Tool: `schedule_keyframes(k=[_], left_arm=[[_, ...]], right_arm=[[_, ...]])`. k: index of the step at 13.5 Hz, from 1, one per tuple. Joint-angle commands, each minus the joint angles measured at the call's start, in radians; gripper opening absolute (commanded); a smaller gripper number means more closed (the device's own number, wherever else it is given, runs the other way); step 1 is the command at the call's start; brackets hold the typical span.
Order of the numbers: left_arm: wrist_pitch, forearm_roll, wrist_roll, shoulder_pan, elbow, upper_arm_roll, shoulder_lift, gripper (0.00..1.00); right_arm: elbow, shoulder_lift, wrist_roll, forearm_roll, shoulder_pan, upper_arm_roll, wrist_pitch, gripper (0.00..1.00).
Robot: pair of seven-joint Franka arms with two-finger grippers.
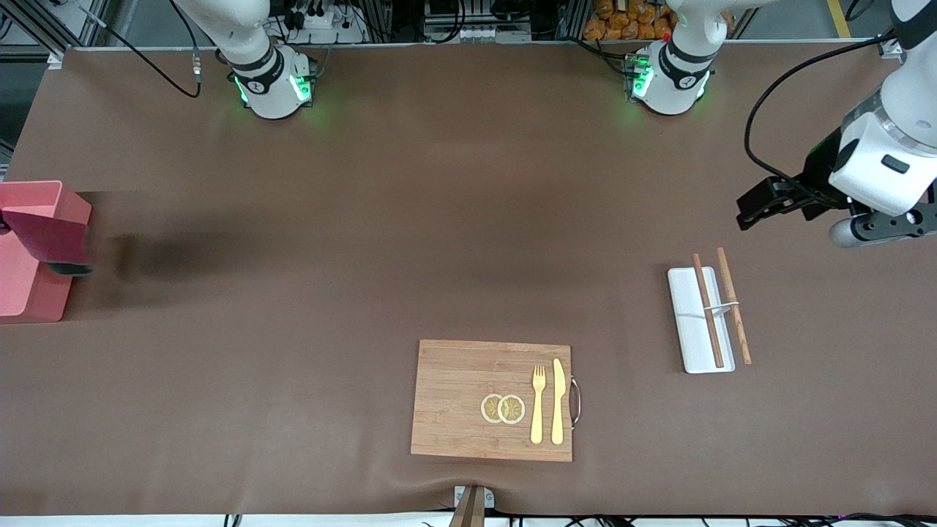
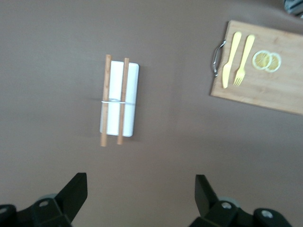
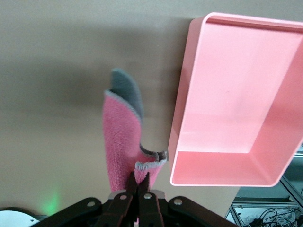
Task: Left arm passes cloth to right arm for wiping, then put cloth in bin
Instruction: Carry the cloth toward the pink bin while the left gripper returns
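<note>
The right tool [image 3: 138, 191] is pinched tight on the cloth [image 3: 122, 144]. The cloth hangs down from it, pink-red w/ a grey edge, just beside the bin's [image 3: 182, 99] long wall and over the bare desk [image 1: 293, 293], not over the inside of the bin. In the front view the cloth [image 1: 51, 238] shows dark red at the right arm's end of the desk, partly in front of the pink bin [image 1: 29, 197]; the right tool itself is prob. just off that picture's edge.

The left tool [image 2: 141, 187] is wide open w/ nothing in it. It hangs over the desk at the left arm's end, above bare brown top near the white tray [image 1: 695, 322]. That arm is moving.

The desk top is plain brown. Racks and cables stand past the arm bases.

Two wooden chopsticks [image 1: 721, 307] lie along the tray, one on it, one at its edge. Nearer the front camera sits a wooden cutting board [image 1: 468, 395] w/ a metal handle, holding two lemon slices [image 1: 503, 408], a yellow fork [image 1: 538, 402] and a yellow knife [image 1: 558, 401].
</note>
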Motion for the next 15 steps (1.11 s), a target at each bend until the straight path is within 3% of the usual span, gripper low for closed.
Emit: schedule_keyframes(k=[1,3,5,9,15], left_arm=[[0.007,0.016,0.072,-0.016,-0.104,0.056,-0.078,1.00],[0.061,0.007,0.084,-0.016,-0.187,0.081,-0.126,1.00],[0.089,0.002,0.099,-0.016,-0.241,0.084,-0.159,1.00],[0.083,0.001,0.104,-0.016,-0.243,0.089,-0.172,1.00],[0.101,-0.019,0.150,-0.026,-0.233,0.123,-0.172,1.00]], right_arm=[[-0.008,0.078,0.033,-0.013,0.007,0.016,0.036,0.00],[-0.013,0.124,0.059,0.021,0.039,0.018,0.072,0.00],[-0.033,0.142,0.108,0.127,0.096,0.018,0.071,0.00],[-0.056,0.142,0.269,0.285,0.268,0.018,0.028,0.00],[-0.048,0.123,0.663,0.558,0.547,0.022,0.008,0.00]])
